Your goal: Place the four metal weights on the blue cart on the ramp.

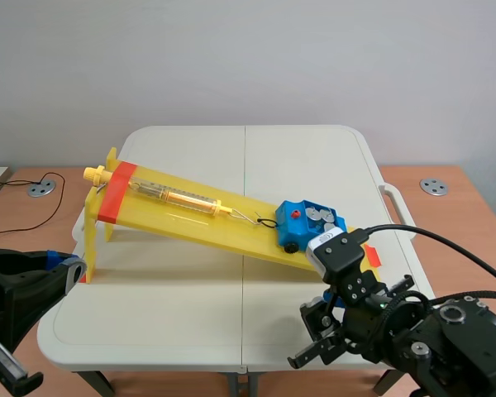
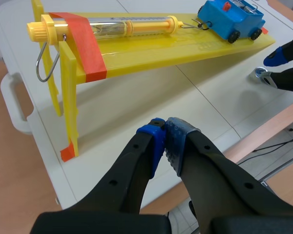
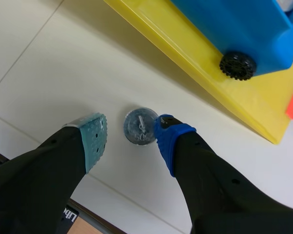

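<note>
The blue cart [image 1: 304,223] sits at the low end of the yellow ramp [image 1: 190,217], hooked to a spring scale [image 1: 182,198]. Metal weights [image 1: 318,217] lie in the cart's top. One more round metal weight [image 3: 140,126] lies flat on the white table below the ramp's edge. My right gripper [image 3: 132,135] is open around it, the blue pad [image 3: 167,138] touching its rim and the grey-green pad [image 3: 94,139] a little apart. In the scene view this gripper [image 1: 321,329] hides the weight. My left gripper [image 2: 165,142] is shut on nothing, off the table's left edge [image 1: 66,271].
The ramp stands on yellow legs [image 2: 68,97] with orange tape across its high end [image 2: 83,44]. The cart [image 2: 232,19], the loose weight [image 2: 260,74] and my right gripper's fingers [image 2: 283,53] show ahead in the left wrist view. The table's front edge runs close beneath both grippers.
</note>
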Robot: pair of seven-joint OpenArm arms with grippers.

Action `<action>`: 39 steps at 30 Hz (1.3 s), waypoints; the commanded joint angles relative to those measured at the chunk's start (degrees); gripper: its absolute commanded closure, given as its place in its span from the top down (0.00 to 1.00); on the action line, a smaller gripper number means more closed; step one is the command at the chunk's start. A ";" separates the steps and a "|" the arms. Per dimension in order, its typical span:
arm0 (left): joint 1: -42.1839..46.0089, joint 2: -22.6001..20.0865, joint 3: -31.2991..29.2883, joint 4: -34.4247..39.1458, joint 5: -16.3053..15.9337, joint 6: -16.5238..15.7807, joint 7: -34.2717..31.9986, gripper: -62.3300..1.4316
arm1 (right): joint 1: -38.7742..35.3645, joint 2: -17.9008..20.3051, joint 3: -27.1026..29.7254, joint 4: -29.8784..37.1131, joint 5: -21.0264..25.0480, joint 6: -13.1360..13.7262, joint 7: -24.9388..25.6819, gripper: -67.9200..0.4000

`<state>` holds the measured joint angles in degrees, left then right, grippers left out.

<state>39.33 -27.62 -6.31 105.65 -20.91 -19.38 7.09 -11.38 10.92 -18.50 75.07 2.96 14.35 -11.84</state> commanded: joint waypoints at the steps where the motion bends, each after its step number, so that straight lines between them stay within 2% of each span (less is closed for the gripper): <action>1: -0.50 0.28 -0.46 4.63 -3.41 -1.81 -5.99 0.07 | 4.90 -0.15 -0.72 1.25 1.31 0.66 7.41 0.36; 10: -0.50 0.28 -0.46 4.63 -3.41 -1.81 -5.99 0.07 | 4.85 -0.15 -0.81 1.20 1.31 0.44 7.52 0.36; 13: -0.50 0.28 -0.46 4.63 -3.41 -1.81 -5.99 0.07 | 4.85 -0.15 -0.81 1.20 1.31 0.44 7.41 0.29; 26: -0.50 0.28 -0.46 4.63 -3.41 -1.81 -5.99 0.07 | 4.85 -0.15 -0.81 1.20 0.57 0.00 5.70 0.14; 33: -0.50 0.28 -0.46 4.63 -3.41 -1.81 -5.99 0.07 | 4.85 -0.13 -0.81 1.20 -0.74 0.00 4.68 0.02; 39: -0.50 0.28 -0.46 4.63 -3.41 -1.81 -5.99 0.07 | 4.85 0.07 -0.68 1.40 -1.01 -1.25 4.92 0.02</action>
<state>39.33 -27.62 -6.31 105.65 -20.91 -19.38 7.09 -10.98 10.94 -19.42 74.08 1.69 14.13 -11.84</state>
